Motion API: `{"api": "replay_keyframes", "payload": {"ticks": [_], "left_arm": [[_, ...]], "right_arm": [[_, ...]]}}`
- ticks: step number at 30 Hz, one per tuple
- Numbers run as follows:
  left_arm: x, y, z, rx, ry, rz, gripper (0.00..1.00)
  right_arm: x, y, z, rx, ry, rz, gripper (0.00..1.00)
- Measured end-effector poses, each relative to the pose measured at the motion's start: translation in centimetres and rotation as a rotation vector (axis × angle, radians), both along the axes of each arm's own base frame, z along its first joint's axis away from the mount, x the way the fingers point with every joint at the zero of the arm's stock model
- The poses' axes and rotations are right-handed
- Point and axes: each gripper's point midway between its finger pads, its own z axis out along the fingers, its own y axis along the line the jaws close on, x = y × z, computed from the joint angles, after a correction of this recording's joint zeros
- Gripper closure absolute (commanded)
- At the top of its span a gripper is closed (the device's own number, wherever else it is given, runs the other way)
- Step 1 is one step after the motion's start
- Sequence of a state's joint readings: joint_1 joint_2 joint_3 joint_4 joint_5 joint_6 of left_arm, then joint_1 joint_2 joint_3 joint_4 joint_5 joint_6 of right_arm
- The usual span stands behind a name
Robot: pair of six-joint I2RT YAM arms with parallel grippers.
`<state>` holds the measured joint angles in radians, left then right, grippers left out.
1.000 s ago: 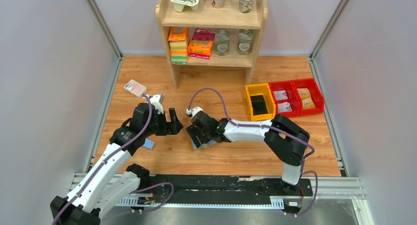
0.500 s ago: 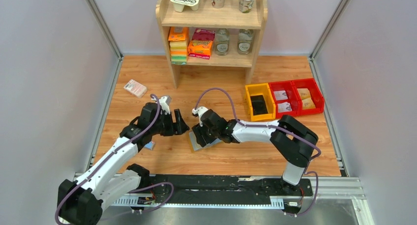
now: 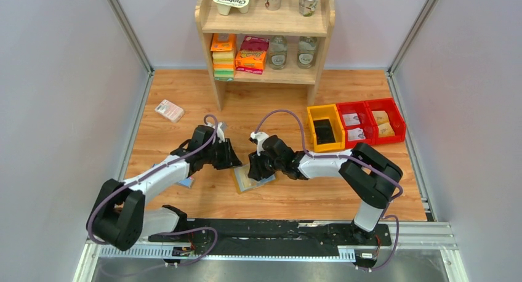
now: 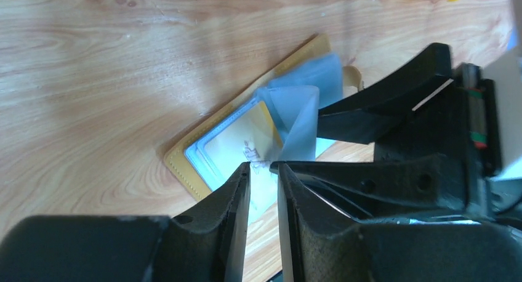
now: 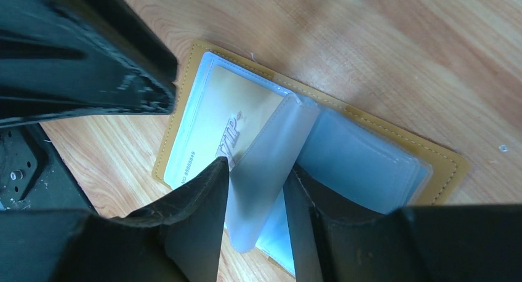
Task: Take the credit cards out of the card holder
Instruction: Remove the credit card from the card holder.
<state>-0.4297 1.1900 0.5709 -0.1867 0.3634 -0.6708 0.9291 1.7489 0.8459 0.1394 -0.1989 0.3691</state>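
Note:
The card holder point(image 3: 246, 182) lies open on the wood table, tan rim point(image 4: 183, 165) up, blue-grey plastic sleeves point(image 5: 363, 159) fanned out. A yellow card point(image 5: 224, 119) shows inside its left clear pocket. My right gripper point(image 5: 255, 171) hangs over the holder, its jaws half apart, with one raised sleeve point(image 5: 271, 159) standing between the fingers. From the left my left gripper point(image 4: 261, 166) comes in with only a narrow gap between its jaws. Its tips are still in the air just short of the yellow card point(image 4: 243, 137) pocket, with nothing clamped between them. The two grippers point(image 3: 237, 160) point(image 3: 255, 170) almost meet.
A wooden shelf point(image 3: 265, 23) with boxes, jars and cups stands at the back. One yellow bin point(image 3: 324, 129) and two red bins point(image 3: 369, 120) sit at the right. A pink-white packet point(image 3: 169, 110) lies at the far left, a blue bar point(image 3: 186, 182) beside my left arm.
My left arm has reached close to the card holder and its jaws have narrowed a lot. My right gripper has closed partway around the raised sleeve.

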Motion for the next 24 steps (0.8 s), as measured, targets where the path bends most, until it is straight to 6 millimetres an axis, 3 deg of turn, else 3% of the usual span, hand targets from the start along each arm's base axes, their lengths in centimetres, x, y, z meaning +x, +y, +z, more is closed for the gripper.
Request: {"api": "replay_keyframes", "payload": {"ticks": [8, 15, 18, 24], "left_arm": [[-1.5, -1.4, -4.5, 0.049, 0.139, -0.071, 0.74], [-1.2, -2.5, -5.2, 0.058, 0.170, -0.104, 0.77], [-1.2, -2.6, -5.2, 0.062, 0.168, -0.105, 0.77], [-1.1, -2.5, -5.3, 0.069, 0.166, -0.101, 0.77]], "right_arm": [[0.1, -0.1, -0.2, 0.003, 0.003, -0.014, 0.63], [0.8, -0.9, -0.2, -0.058, -0.009, -0.070, 0.57], [1.4, -2.0, 0.0, -0.136, -0.039, -0.126, 0.55], [3.6, -7.5, 0.3, -0.383, -0.146, -0.302, 0.48]]}}
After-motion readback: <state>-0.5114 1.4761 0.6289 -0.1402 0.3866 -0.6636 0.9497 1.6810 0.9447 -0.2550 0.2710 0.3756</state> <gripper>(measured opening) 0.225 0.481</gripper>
